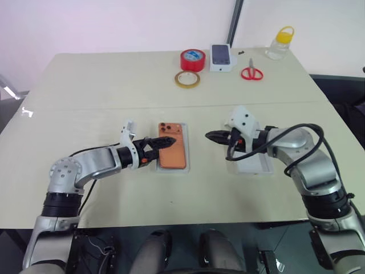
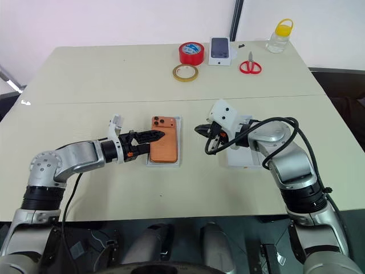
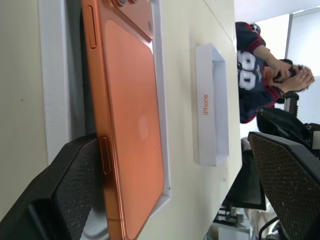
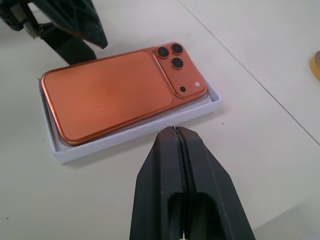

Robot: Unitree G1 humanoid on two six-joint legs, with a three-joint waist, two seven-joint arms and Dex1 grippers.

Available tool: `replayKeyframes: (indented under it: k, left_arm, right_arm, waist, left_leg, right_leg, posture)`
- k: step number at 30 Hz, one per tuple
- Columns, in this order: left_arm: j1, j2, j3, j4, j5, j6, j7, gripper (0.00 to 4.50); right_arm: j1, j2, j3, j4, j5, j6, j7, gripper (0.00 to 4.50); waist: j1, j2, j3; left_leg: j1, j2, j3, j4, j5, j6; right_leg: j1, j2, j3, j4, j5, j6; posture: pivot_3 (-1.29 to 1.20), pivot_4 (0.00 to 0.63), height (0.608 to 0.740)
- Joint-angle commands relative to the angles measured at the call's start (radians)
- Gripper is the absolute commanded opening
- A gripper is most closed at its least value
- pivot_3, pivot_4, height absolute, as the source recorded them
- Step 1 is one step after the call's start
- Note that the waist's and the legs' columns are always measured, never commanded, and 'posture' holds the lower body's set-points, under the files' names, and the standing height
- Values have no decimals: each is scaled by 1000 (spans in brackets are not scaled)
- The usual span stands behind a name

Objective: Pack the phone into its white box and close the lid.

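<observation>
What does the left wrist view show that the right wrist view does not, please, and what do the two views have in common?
Left wrist view: the lid, a white shell lettered "iPhone" lying on the table beyond the phone, a person in a dark jersey, and the left end effector open, one finger by the phone's edge.

Right wrist view: the phone's three camera lenses in full, and the right end effector shut, short of the box.

Both: the orange phone lying back-up in the white box on the table.
</observation>
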Motion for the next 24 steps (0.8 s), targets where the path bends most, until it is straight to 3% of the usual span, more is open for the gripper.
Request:
replayKeyframes:
  k: [1,8,16,20,23,24]
  left_arm:
    - [-31,29,0,-25,29,25,-23,4461]
    - [-89,133,-34,-95,172,125,-98,4461]
    - [-101,147,20,-102,248,113,-154,4461]
    - [-62,205,65,-142,457,26,-247,4461]
    - [-15,269,17,-170,653,-18,-346,3676]
    - [-5,281,2,-179,704,-31,-373,3181]
  right_arm:
    - [-19,-13,-1,-20,8,-17,-1,0]
    - [-20,-17,8,-13,7,-25,-4,0]
    - [-21,-17,29,-6,-4,-35,-12,0]
    - [-46,-10,61,19,-44,5,-53,0]
    - [-83,11,109,55,-82,65,-97,0]
    - [-90,14,120,61,-91,76,-106,0]
  waist:
    - [0,0,0]
    - [1,0,0]
    - [0,0,0]
    - [-5,0,0]
    - [-6,0,0]
    - [-3,1,0]
  left_leg:
    - [0,0,0,0,0,0]
    - [0,0,0,0,0,0]
    - [0,0,0,0,0,0]
    - [0,0,0,0,0,0]
    - [0,0,0,-1,0,0]
    - [0,0,0,-1,0,0]
  right_leg:
    - [0,0,0,0,0,0]
    - [0,0,0,0,0,0]
    - [0,0,0,0,0,0]
    - [0,0,0,0,0,0]
    - [-1,0,0,0,0,0]
    - [-1,0,0,0,0,0]
  posture:
    - [0,150,740]
    - [0,150,740]
    - [0,150,740]
    - [0,150,740]
    - [0,150,740]
    - [0,150,740]
